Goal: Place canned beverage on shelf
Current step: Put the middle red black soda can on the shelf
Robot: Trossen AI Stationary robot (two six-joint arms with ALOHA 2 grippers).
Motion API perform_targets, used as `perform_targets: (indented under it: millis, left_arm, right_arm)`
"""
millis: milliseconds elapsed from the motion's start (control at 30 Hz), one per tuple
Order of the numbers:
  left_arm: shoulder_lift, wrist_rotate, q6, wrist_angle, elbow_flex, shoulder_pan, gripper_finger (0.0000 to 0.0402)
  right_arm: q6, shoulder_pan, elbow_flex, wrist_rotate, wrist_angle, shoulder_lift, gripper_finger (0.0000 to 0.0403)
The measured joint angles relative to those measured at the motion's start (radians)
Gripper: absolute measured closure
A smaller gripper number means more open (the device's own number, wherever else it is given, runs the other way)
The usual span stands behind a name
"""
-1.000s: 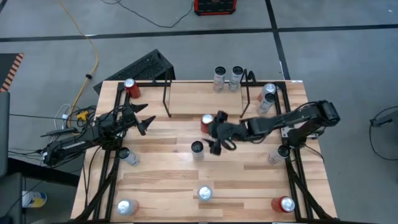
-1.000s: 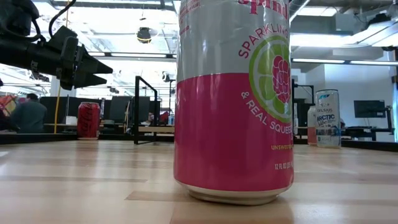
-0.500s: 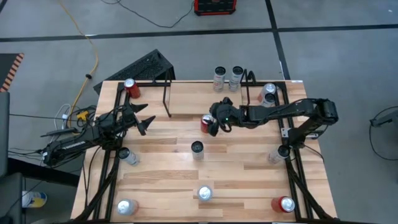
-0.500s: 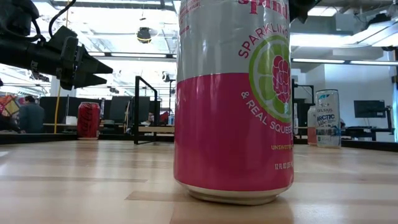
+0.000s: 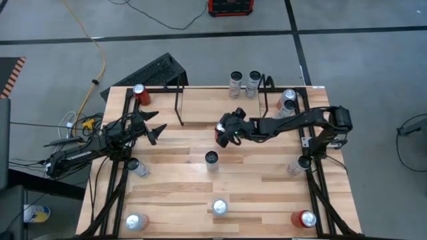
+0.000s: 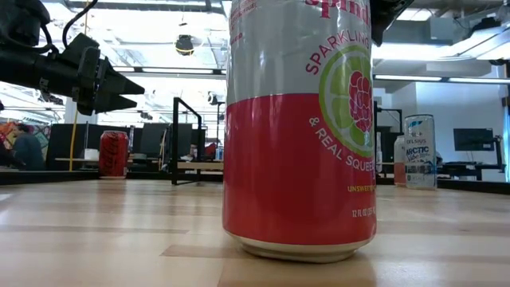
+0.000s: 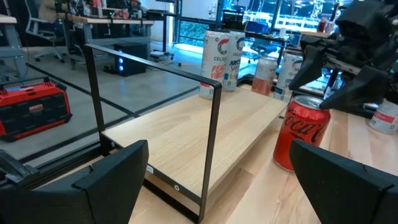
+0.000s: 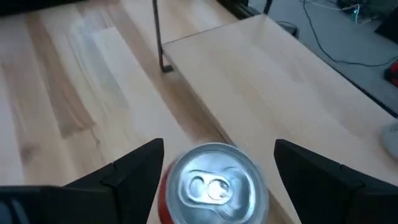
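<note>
A red cola can [image 5: 219, 133] [image 7: 301, 132] stands upright on the table just in front of the shelf [image 5: 223, 107], a light wood board between thin black uprights [image 7: 213, 127]. My right gripper [image 5: 228, 129] [image 8: 219, 149] hovers open above the can, slanting down. One finger [image 8: 134, 171] stands on each side of the can's silver top [image 8: 214, 183], apart from it. My left gripper [image 5: 152, 128] [image 7: 217, 149] waits open at the table's left, pointing level toward the shelf.
Two cans [image 5: 243, 83] stand at the shelf's far edge. A dark-topped can [image 5: 211, 159] stands mid-table and a pink can [image 6: 299, 127] at the near edge. More cans [image 5: 287, 101] stand along both black side rails [image 5: 313, 173].
My right gripper has swung from beside the dark-topped can toward the table's far edge, rolled a little and sunk. It now hangs over the red can, still open. The cans have not moved.
</note>
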Motion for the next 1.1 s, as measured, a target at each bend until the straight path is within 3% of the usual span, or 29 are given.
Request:
perform_targets:
  millis: [233, 1100]
  left_arm:
    - [0.002, -0.001, 0.000, 0.000, 0.000, 0.000, 0.0027]
    - [0.004, 0.002, 0.000, 0.000, 0.000, 0.000, 0.0027]
  right_arm:
    - [0.025, 0.000, -0.001, 0.004, 0.005, 0.050, 0.0072]
    - [0.030, 0.012, 0.000, 0.003, -0.024, 0.046, 0.0073]
